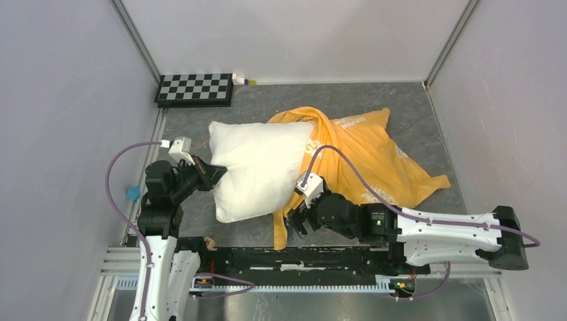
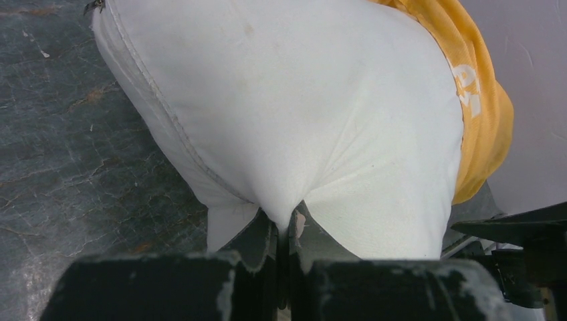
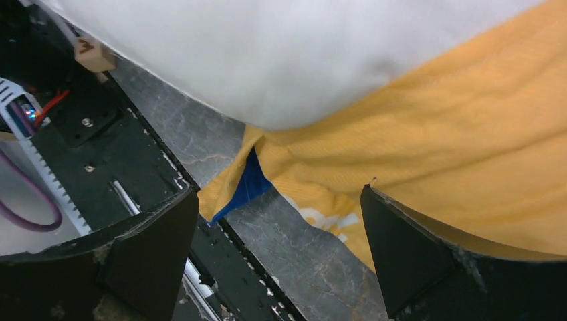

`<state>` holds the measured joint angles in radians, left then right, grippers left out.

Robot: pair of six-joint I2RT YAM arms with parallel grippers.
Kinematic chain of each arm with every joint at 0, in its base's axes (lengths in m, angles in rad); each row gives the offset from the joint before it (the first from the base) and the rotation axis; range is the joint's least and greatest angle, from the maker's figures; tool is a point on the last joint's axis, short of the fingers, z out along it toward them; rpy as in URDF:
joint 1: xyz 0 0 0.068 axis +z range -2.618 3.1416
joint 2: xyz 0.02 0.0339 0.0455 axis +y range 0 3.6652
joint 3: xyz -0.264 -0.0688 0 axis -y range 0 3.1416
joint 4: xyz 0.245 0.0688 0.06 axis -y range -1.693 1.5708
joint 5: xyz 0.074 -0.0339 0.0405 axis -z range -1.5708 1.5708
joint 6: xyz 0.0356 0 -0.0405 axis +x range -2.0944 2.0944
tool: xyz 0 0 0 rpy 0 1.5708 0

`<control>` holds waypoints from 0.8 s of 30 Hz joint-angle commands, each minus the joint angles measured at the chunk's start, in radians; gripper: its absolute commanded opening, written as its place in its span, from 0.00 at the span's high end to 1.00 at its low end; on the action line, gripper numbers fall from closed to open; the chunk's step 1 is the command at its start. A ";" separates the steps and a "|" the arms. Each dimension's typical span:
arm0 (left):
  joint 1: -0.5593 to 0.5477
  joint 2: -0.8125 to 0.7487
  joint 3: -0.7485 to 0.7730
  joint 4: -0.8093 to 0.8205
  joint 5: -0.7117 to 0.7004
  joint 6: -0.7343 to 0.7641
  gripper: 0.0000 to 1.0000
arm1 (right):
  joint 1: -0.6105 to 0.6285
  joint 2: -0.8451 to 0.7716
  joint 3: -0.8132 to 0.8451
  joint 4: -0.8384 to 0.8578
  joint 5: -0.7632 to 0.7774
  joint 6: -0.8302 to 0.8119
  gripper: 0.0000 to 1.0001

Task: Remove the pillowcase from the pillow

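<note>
Between my left fingers [image 2: 254, 237] a fold of the pillow [image 2: 287, 120] is pinched tight. The white cloth puckers into creases where the two fingers meet, so I read this as a firm grip on the pillow's left end, not on the cover. I judge the hold is there to anchor the pillow, or draw it leftward, while the cover goes the other way.

My right fingers [image 3: 147, 247] stand wide apart with nothing between them. They sit well above the bench [image 3: 294, 261] at the near edge of the pillowcase [image 3: 455, 134], just beside the spot where its hem folds back and shows blue underneath. That loose hem looks to me like the sensible place to take hold.

Further out, in the overhead view, the pillow is mostly bare, its left end held up off the bench. Only its right end is tucked in the bunched orange mouth of the pillowcase, which spreads slack to the right. By my reckoning the job is well past halfway. One pull apart should free it, provided the thin cover does not slip.
</note>
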<state>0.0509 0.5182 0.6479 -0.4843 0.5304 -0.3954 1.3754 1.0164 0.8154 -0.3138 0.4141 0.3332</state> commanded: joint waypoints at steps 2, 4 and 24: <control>0.004 -0.017 0.014 0.064 -0.023 -0.020 0.98 | 0.020 0.046 -0.130 0.180 0.093 0.202 0.02; -0.003 -0.016 0.013 0.062 -0.027 -0.023 0.98 | 0.024 0.076 -0.148 0.245 0.113 0.226 0.02; -0.081 -0.015 0.021 0.026 -0.092 -0.019 0.98 | 0.043 0.389 0.010 0.165 0.448 0.437 0.33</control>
<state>-0.0193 0.5190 0.6479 -0.5011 0.4461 -0.3958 1.4136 1.4246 0.8135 -0.0639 0.6670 0.6441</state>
